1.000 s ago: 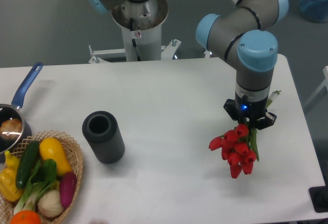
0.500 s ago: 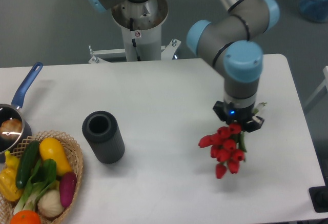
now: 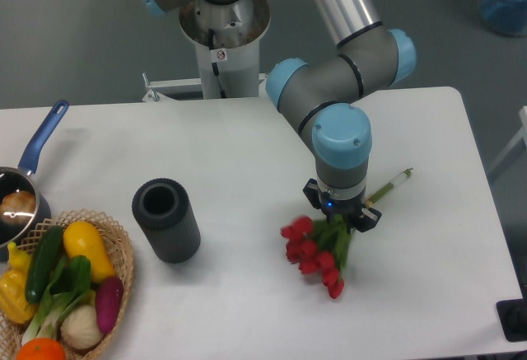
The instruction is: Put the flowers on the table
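On the white table (image 3: 247,154), grey floor beyond it at twelve o'clock, my hand (image 3: 339,217) pinches the green stems of the flowers (image 3: 314,253), red tulip heads fanned toward seven o'clock, low over the table's right half.

Open table (image 3: 247,162) surface is seen across the centre and right of frame. Left-centre is blocked by the upright black cylinder vase (image 3: 165,219); lower left is occupied by the vegetable basket (image 3: 62,294) and saucepan (image 3: 23,187).
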Tool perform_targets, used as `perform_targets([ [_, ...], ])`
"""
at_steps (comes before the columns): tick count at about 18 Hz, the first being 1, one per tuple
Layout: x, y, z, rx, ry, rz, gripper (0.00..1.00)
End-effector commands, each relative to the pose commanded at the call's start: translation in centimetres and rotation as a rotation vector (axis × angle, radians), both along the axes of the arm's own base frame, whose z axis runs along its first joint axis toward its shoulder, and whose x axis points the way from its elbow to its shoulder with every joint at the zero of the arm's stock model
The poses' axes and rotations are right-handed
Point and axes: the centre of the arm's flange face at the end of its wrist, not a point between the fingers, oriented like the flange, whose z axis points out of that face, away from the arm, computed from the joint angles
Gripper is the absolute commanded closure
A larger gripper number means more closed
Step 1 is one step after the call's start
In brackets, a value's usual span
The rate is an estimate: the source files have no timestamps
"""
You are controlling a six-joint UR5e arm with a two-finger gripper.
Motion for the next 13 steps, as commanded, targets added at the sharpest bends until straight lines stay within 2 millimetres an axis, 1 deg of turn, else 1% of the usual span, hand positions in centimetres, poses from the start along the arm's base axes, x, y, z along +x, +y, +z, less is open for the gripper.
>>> perform_targets([
  [5,-1.7,-1.0,0.7,0.053,0.064,0.030,0.00],
  [7,-3.0,-1.7,1.2,0.086,0.115,0.045,0.00],
  [9,-4.4,-3.0,1.6,0.096,0.130,0.066,0.00],
  [13,-4.5,-3.3,1.9,0.106,0.129,0.069,0.00],
])
